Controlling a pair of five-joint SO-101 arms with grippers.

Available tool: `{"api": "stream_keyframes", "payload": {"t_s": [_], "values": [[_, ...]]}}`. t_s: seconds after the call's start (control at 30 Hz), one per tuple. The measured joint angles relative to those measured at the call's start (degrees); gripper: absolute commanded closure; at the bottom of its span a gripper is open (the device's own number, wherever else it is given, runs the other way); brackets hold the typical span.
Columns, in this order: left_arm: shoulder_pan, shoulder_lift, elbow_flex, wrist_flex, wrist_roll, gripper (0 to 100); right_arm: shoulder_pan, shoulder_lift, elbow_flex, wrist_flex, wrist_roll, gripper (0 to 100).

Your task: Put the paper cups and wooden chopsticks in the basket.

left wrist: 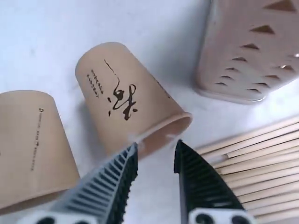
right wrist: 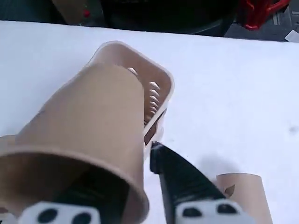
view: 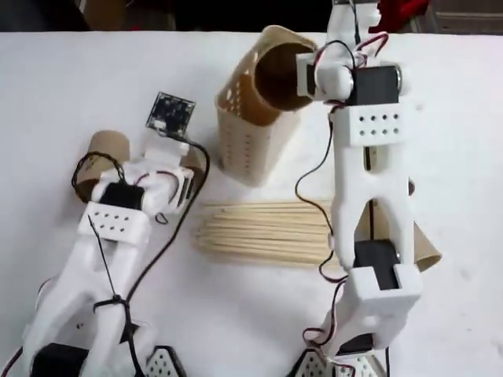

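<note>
Right claw (right wrist: 140, 154) clamps 1 paper cup (right wrist: 93, 116) at the basket (right wrist: 161, 86) mouth; inner finger hidden. Left claw (left wrist: 156, 147) narrowly open beside printed cup (left wrist: 126, 98) lying on tabletop (view: 78, 78). Chopsticks (view: 263, 232) partly under right arm (view: 369, 181).

The white table (view: 71, 86) is evenly lit; beyond its far edge lies dark space; a red object (right wrist: 261, 9) and a brown box (right wrist: 70, 8) sit there.

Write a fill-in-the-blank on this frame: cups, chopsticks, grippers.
1. The right gripper holds a paper cup at the mouth of the ____.
2. The wooden chopsticks lie in a pile on the ____.
3. The left gripper is ____, at the rim of a lying cup.
Missing: basket; table; open.
</note>
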Motion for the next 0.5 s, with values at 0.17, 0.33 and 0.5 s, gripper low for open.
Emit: {"api": "stream_keyframes", "payload": {"t_s": [0.17,0.33,0.5], "values": [[0.0,0.0,0.0,0.0,0.0,85,0.0,1.1,0.0,-2.0,0.0,78.1],[0.0,0.0,0.0,0.0,0.0,85,0.1,1.1,0.0,-6.4,-0.1,76.9],[0.0,0.0,0.0,0.0,0.0,85,-1.2,2.0,0.0,-11.5,-0.1,76.9]]}}
